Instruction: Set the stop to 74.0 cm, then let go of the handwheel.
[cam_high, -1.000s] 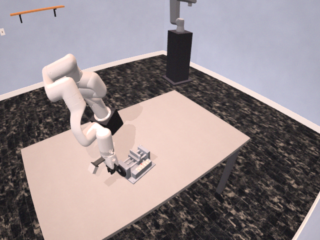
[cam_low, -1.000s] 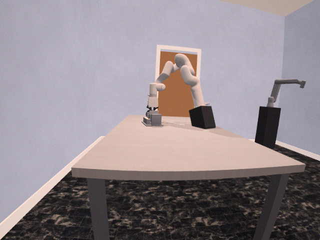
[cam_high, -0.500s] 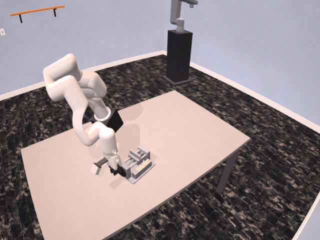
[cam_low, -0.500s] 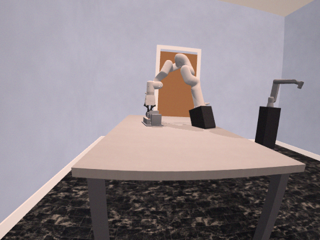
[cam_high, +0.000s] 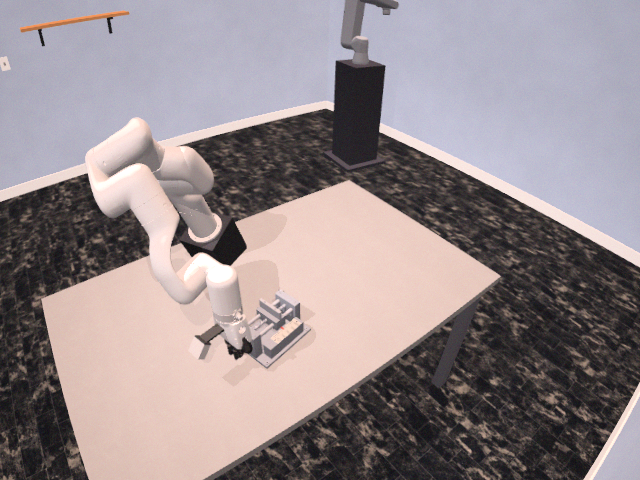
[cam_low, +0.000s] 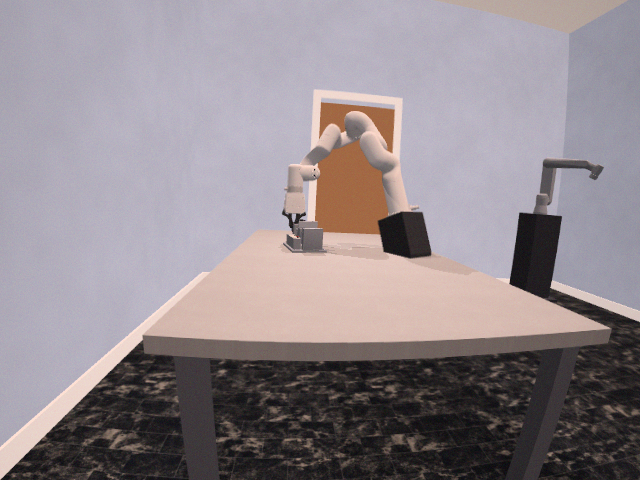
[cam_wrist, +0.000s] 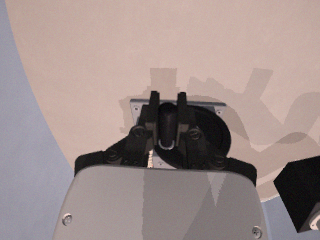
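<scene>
The gripper (cam_high: 238, 352) (cam_low: 294, 225) (cam_wrist: 168, 103) is clamped on the handle (cam_wrist: 167, 122) of the handwheel (cam_wrist: 220, 135); the handle lies between the jaws, the wheel's disc behind them, at the stop device's (cam_high: 283, 338) (cam_low: 312, 239) end.

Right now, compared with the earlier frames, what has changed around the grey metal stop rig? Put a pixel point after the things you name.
The black gripper (cam_high: 237, 352) (cam_low: 295, 225) (cam_wrist: 168, 103) has swung away from the arm's black base block (cam_high: 235, 242) (cam_low: 405, 235) (cam_wrist: 300, 195), leftward in the exterior view. It is shut on the black handle (cam_wrist: 167, 122) of the round black handwheel (cam_wrist: 215, 135). The rig's grey base plate (cam_high: 267, 363) stayed put; any stop travel is too small to tell.
</scene>
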